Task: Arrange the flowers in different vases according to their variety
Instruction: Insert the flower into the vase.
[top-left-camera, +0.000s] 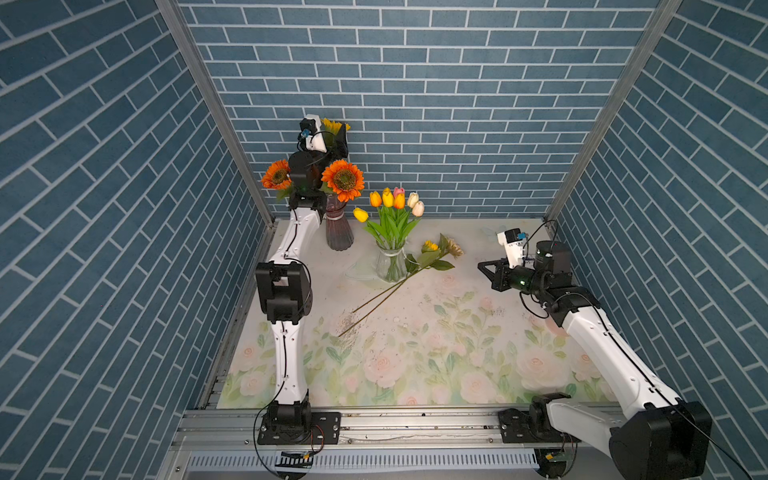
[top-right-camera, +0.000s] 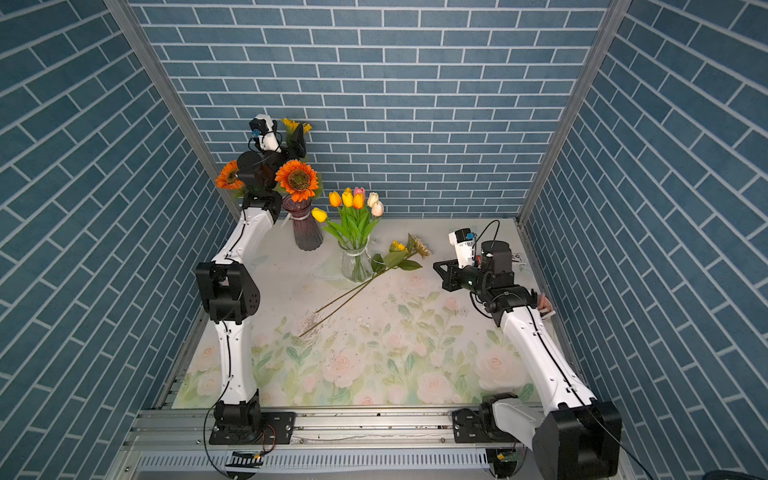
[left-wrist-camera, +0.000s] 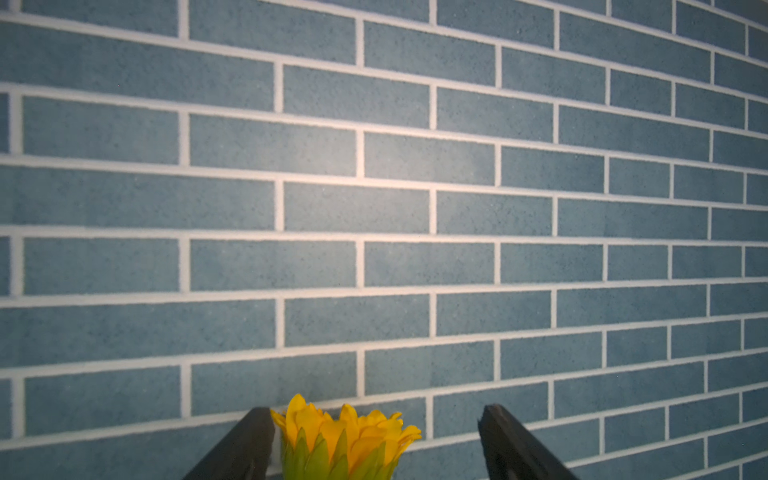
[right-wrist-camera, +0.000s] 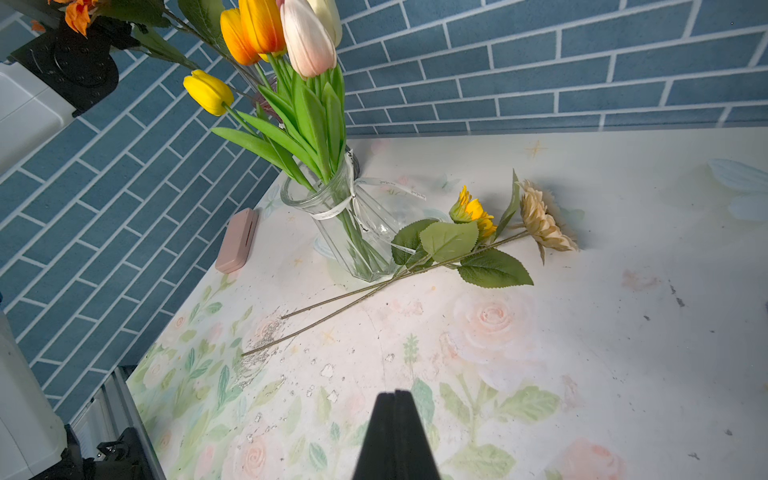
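Loose sunflowers (right-wrist-camera: 449, 240) lie stems toward you, beside clear vase (top-left-camera: 390, 266) of tulips (top-left-camera: 388, 199). Far left, left gripper (left-wrist-camera: 375, 411), fingers spread around yellow sunflower (left-wrist-camera: 349, 440) above purple vase (top-left-camera: 338, 230): release step, likely. Right gripper (right-wrist-camera: 395, 395) clenched, empty. Next you lift those stems.

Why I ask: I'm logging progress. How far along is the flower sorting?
Done: the tulips stand in the clear vase, two orange sunflowers in the purple vase. In hand: the left gripper, jaws apart, flanks a tall yellow sunflower above that vase; its stem is hidden. To do: a small yellow sunflower and a cream sunflower lie on the mat; the right gripper is shut and empty.
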